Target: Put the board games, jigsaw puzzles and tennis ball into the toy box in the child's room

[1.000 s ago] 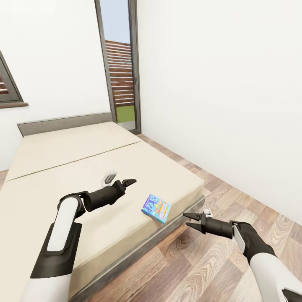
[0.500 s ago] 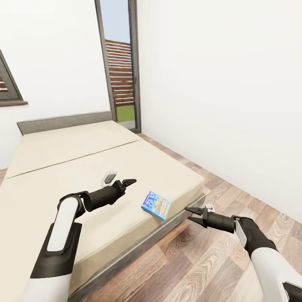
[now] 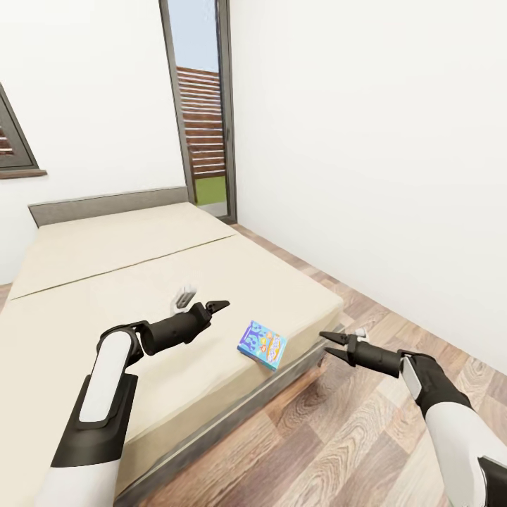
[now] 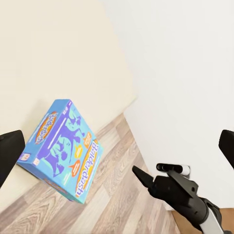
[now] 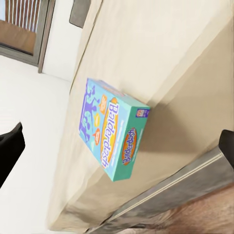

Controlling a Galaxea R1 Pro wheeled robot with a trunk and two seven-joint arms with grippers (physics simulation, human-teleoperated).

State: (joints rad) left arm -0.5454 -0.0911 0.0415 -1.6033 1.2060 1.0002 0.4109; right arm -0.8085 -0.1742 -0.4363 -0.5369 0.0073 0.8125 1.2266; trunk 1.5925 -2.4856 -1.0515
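A light blue board game [image 3: 263,344] with cartoon print lies flat on the cream bed [image 3: 127,260], close to the bed's near corner and its dark frame edge. The left wrist view shows the same box [image 4: 61,146], and the right wrist view shows it [image 5: 109,131] with its teal side facing me. My left gripper [image 3: 217,306] hovers open over the cover, a little to the left of the box. My right gripper [image 3: 332,344] is open over the floor, just right of the box and off the bed's edge, pointing toward it. Nothing is held.
A white wall runs along the right, with wood-plank floor [image 3: 338,436] between it and the bed. A tall glass door [image 3: 204,120] stands in the far corner beyond the grey headboard [image 3: 105,205]. A dark-framed window [image 3: 14,141] is at the left.
My right gripper has drifted to the right and farther out, along the bed's front edge. The left arm and the board game have stayed put.
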